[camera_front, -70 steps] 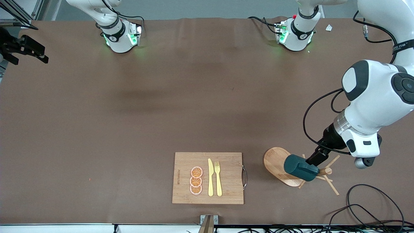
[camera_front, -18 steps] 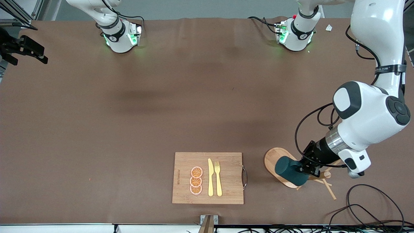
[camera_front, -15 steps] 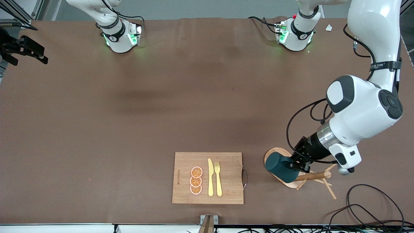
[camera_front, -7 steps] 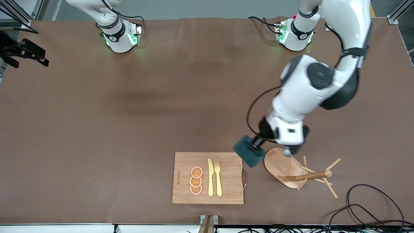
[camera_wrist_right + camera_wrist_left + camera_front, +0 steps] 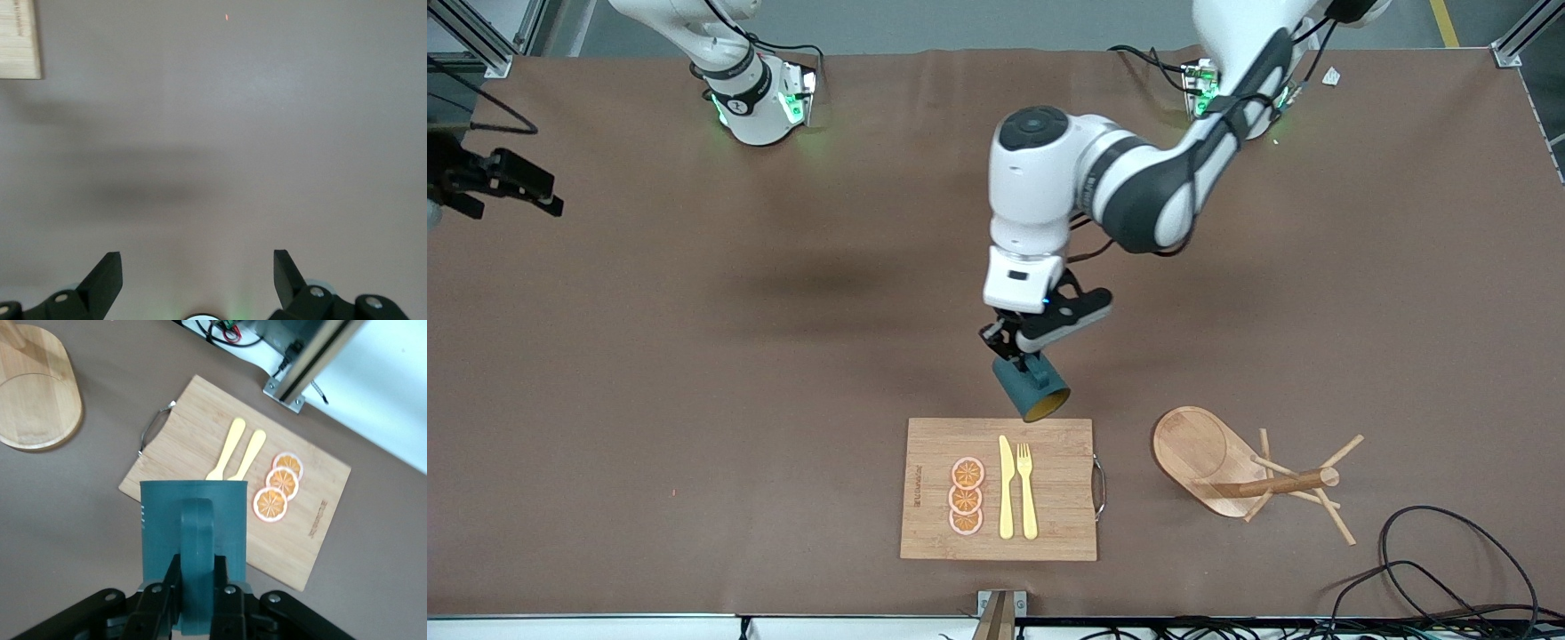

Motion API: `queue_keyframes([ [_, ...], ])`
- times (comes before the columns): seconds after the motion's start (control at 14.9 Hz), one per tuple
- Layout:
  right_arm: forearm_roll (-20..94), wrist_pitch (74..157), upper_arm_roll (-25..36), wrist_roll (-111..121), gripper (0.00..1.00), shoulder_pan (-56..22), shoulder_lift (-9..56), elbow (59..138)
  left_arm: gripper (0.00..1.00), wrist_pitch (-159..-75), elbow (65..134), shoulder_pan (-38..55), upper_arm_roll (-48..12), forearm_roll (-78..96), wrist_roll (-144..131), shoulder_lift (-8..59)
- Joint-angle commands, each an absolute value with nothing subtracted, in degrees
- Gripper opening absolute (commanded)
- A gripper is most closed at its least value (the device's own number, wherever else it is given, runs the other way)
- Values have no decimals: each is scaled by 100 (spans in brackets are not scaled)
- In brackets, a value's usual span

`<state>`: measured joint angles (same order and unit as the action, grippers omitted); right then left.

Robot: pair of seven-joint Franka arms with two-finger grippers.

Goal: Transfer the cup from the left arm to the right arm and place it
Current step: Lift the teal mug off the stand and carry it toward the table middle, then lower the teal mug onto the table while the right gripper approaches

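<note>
The dark teal cup (image 5: 1032,392) hangs tilted in my left gripper (image 5: 1024,357), its yellowish mouth turned toward the front camera. The left gripper is shut on the cup's handle. It is over the bare table, just by the wooden cutting board's (image 5: 1049,533) edge. In the left wrist view the cup (image 5: 193,520) fills the middle, with my left gripper (image 5: 198,587) pinching the handle from both sides. My right gripper (image 5: 538,191) is open and empty, up in the air at the right arm's end of the table. In the right wrist view the right gripper (image 5: 198,267) shows wide-open jaws over bare table.
The board carries three orange slices (image 5: 966,497), a yellow knife (image 5: 1006,487) and a fork (image 5: 1027,489). A wooden mug tree (image 5: 1254,471) stands upright toward the left arm's end. Black cables (image 5: 1449,569) lie near the front edge. The board's corner (image 5: 19,37) shows in the right wrist view.
My left arm has lifted the cup off the mug tree and swung it toward the table's middle, by the cutting board. The right gripper has drifted slightly.
</note>
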<state>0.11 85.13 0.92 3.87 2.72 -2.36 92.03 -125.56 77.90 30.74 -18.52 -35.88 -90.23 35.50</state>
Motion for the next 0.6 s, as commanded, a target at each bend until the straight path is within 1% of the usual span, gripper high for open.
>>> queue_keyframes([
  [0.0, 0, 8499, 26, 431, 100, 509, 122, 9097, 1, -12498, 7708, 3821, -1679, -4662, -9901, 3936],
  [0.27, -35, 8525, 26, 457, 100, 571, 465, 9097, 1, -11875, 7734, 4726, -1618, -5913, -10468, 4437],
  [0.54, -26, 8814, 18, 440, 100, 519, 799, 9193, 1, -11733, 7734, 5570, -1231, -6870, -10599, 4763],
])
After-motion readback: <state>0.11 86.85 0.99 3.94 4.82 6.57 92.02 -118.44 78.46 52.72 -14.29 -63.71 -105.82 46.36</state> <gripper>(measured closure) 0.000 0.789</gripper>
